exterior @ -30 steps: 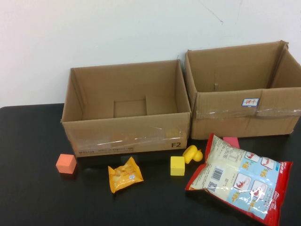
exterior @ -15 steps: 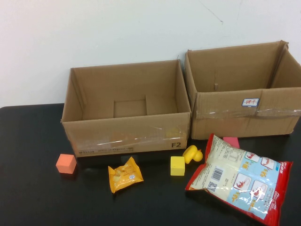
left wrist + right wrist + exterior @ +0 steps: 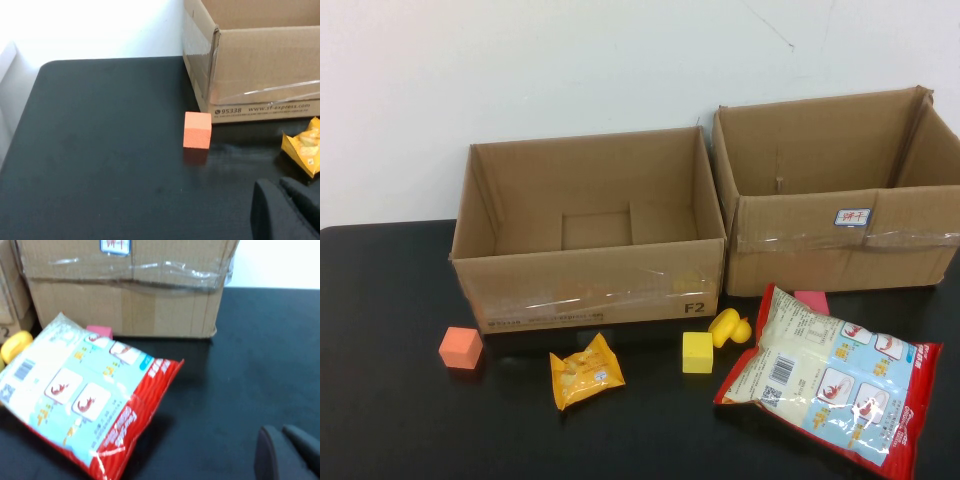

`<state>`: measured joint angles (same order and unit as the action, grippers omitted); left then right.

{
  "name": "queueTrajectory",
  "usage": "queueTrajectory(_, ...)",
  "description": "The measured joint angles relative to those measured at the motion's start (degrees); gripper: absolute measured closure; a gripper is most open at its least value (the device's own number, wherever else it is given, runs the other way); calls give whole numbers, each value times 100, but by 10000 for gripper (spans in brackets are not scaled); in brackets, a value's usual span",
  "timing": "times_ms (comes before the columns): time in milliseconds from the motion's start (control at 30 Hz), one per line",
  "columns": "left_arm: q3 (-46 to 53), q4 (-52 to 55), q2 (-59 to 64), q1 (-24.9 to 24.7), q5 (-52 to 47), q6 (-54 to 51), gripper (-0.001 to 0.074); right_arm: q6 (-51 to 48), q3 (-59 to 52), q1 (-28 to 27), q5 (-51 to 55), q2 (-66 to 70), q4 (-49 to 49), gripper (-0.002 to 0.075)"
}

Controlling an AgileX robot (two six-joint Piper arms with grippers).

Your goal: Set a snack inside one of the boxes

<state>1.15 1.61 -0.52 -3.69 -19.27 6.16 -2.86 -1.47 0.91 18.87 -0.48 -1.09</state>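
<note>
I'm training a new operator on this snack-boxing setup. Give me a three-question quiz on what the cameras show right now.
1. True or false: the small yellow snack packet already lies inside the left box.
2. Which object sits nearest the left gripper, going by the left wrist view? A) the big shrimp-chip bag B) the small yellow snack packet C) the yellow cube
3. Fill in: the right gripper hangs over the black table beside the big ____ bag.

Key
1. False: it lies on the table in front of that box.
2. B
3. shrimp-chip
</note>
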Motion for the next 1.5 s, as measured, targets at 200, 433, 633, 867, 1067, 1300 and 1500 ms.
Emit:
queueTrajectory(200,38,49,0,0,1134,0,736,0,-21,0,-1516,0,0,726)
queueTrajectory(433,38,49,0,0,4084,110,736,286,-21,0,-4929,0,0,726)
queueTrajectory(633,38,63,0,0,5699,138,736,543,-21,0,-6354,-25,161,726)
queueTrajectory(867,-73,-9,-9,0,5347,507,736,579,-21,0,-5928,-37,208,726)
queueTrajectory(1067,-1556,279,66,0,1564,598,736,568,275,0,-5121,-37,232,726)
queueTrajectory(1300,-2746,283,1209,0,-963,440,736,502,1870,0,-1789,419,203,726)
queueTrajectory(1500,-2734,283,2265,0,-1331,429,736,502,2333,0,-871,1369,539,726)
